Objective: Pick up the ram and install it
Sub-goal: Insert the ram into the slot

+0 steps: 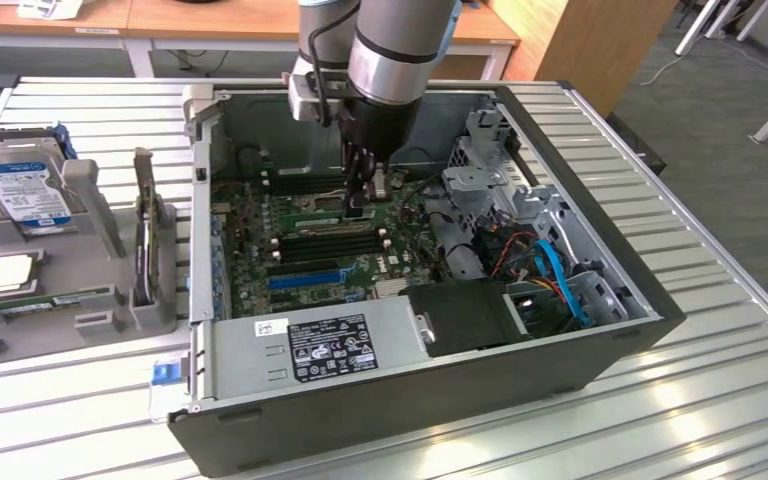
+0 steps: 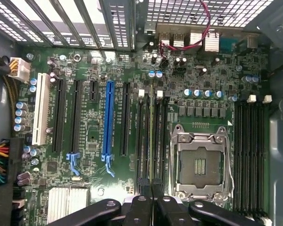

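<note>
Presently the gripper (image 2: 152, 201) is nearly closed, pinching the ram (image 2: 152, 136) edge-on in line with the black slots (image 2: 141, 141) of the motherboard (image 2: 92, 141); judged light, stiff, fragile; grip the flat faces, clear of contacts

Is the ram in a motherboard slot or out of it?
Out: the ram stands on edge above the black slots, held by the end effector. Fully seated: no.

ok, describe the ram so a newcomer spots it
Inside the open dark grey computer case lies a green motherboard. Next to its silver processor socket run long black slots. The thin green ram stick stands edge-on above them, alone pinched by the black tool.
</note>
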Robot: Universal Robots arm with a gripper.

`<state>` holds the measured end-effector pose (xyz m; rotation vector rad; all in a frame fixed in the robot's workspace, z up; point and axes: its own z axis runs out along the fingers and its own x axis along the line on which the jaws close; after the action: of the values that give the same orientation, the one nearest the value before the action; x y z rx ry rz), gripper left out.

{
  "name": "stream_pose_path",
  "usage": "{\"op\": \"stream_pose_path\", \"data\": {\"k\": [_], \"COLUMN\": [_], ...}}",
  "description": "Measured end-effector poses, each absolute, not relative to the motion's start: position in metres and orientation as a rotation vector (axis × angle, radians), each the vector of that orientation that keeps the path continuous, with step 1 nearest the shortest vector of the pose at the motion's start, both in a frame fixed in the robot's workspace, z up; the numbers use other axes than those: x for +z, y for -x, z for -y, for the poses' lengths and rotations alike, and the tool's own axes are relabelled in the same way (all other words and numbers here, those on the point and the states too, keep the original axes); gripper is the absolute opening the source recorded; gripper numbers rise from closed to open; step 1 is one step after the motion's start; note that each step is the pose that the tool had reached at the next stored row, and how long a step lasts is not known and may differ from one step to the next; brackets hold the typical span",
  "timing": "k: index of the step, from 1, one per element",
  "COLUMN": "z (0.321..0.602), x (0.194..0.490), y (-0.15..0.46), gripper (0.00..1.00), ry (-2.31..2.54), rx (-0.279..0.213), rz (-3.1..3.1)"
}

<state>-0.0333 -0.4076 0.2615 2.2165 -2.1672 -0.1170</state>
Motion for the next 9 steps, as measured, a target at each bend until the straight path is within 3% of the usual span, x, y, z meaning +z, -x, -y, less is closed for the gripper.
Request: {"op": "stream_pose_path", "data": {"k": [9], "z": [0.4076], "x": [0.2594], "y": [0.0333], "gripper": [0.12], "ry": [-2.216], "rx": [-0.117], "rz": [2.167]}}
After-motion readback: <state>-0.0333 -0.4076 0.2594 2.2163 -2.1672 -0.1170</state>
